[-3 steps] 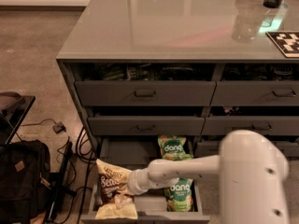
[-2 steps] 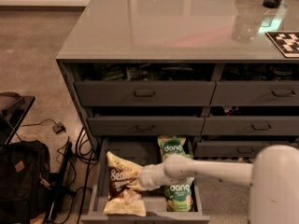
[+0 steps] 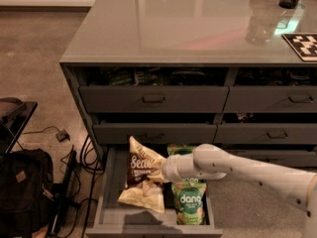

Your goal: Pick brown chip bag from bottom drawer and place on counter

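Down low, the bottom drawer (image 3: 106, 191) is pulled open — a wide, shallow, dark grey box under two more flat-fronted drawers (image 3: 153, 99), each with a small bar handle. One brown chip bag (image 3: 140, 170) is held up above it: crinkly, cream and dark brown with white script, tilted up on end with its top above the drawer's back edge. The gripper (image 3: 162, 170), at the tip of a smooth white rounded arm, is over the drawer and clamped on the bag's right edge. Two green bags (image 3: 189, 202) lie just beside it, one near the front and the other mostly hidden behind the arm. Above, the counter (image 3: 173, 24) is one flat, glossy grey-green slab. One black backpack (image 3: 22, 192) sits on the floor at the left.
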`<state>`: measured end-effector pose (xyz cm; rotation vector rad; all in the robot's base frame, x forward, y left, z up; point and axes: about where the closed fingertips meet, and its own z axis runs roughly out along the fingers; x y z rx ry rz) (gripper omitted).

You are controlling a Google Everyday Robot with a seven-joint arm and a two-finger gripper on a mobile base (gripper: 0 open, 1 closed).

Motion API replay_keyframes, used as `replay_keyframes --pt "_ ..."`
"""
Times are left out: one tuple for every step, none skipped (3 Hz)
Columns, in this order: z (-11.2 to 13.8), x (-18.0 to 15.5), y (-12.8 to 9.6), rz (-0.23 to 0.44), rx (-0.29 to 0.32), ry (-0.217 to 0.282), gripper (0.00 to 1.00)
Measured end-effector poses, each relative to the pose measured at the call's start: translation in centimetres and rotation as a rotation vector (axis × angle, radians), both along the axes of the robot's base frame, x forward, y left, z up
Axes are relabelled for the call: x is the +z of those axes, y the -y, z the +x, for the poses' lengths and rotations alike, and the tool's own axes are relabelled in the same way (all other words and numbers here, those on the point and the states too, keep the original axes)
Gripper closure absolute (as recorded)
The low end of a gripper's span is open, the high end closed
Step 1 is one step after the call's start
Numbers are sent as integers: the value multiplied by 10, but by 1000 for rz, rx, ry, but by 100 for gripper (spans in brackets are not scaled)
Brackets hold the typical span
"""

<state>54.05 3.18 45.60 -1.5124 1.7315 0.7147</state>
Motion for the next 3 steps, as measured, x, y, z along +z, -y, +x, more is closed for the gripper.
replay_keyframes --pt "3 49 5 -32 -24 40 100" --pt "-5 96 6 -57 -46 91 100" --pt "-12 144 0 -73 -87 136 100"
